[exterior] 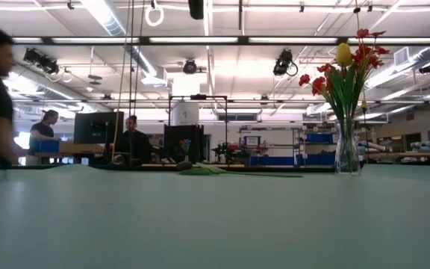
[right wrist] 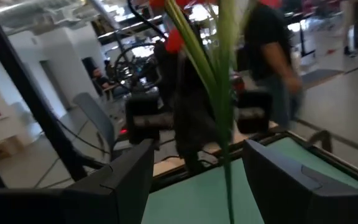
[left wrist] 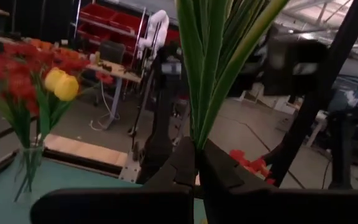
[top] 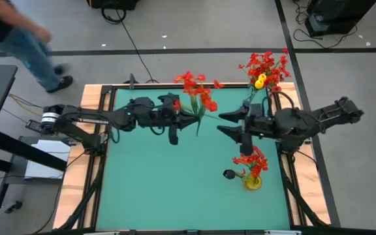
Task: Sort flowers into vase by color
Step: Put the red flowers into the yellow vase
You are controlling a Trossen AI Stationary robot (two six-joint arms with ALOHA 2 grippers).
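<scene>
Sorting is partly done: a far-edge glass vase (top: 264, 98) and a yellow vase (top: 253, 181) near the right edge hold blooms. Left gripper (top: 196, 117) pinches a red flower bunch (top: 198, 91) mid-table; right gripper (top: 230, 124) gapes wide.

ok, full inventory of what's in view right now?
held flowers: one bunch, red blooms on green stems, in the left gripper above the table's far middle
clear vase: one, red flowers plus one yellow, far right corner
yellow vase: one, red flowers, near right
dark bloom: one, leaning out of the yellow vase
table: one, green mat, wood edge
people: several, one in blue jeans, walking past, far left, others in the background
left gripper: shut on the stems
right gripper: open, facing the bunch
</scene>
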